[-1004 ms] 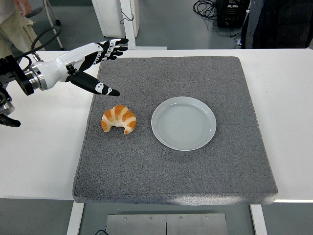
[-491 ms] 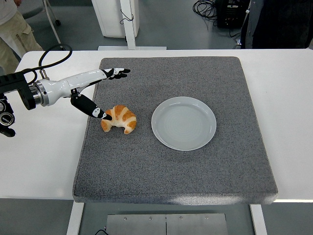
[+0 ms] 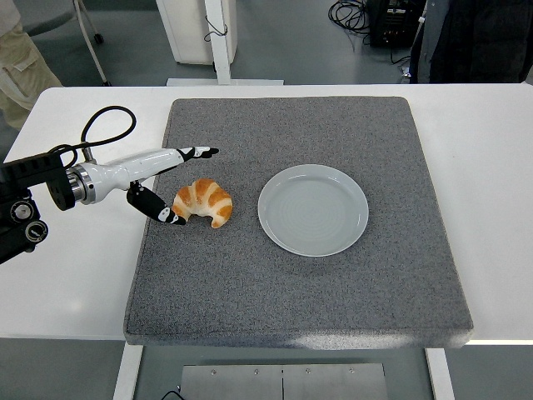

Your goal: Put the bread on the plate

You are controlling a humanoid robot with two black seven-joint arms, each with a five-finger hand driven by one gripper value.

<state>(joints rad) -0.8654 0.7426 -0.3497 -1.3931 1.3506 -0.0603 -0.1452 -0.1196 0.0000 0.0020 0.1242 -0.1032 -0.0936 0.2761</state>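
The left hand's fingers (image 3: pixel 196 152) are stretched out straight and spread from the thumb (image 3: pixel 162 213), which angles down toward the near side of the bread (image 3: pixel 203 202). The thumb tip is touching or just beside the bread's left end, while the long fingers reach past its far side without closing on it, so the left hand (image 3: pixel 154 175) is open around the bread and holds nothing. The white forearm runs back to the left, where a black cable (image 3: pixel 104 129) loops above the wrist joint at the edge of the tabletop (image 3: pixel 75 275).

The bread is a croissant, lying on the grey mat (image 3: pixel 291 292) toward its left side, with its curved back facing away from the robot. The plate (image 3: pixel 312 209), pale and round, sits on the mat just to the right of the bread, apart from it, with nothing on it. The mat covers the middle of the white tabletop. A person's trouser leg (image 3: pixel 21 67) shows at the top left corner.
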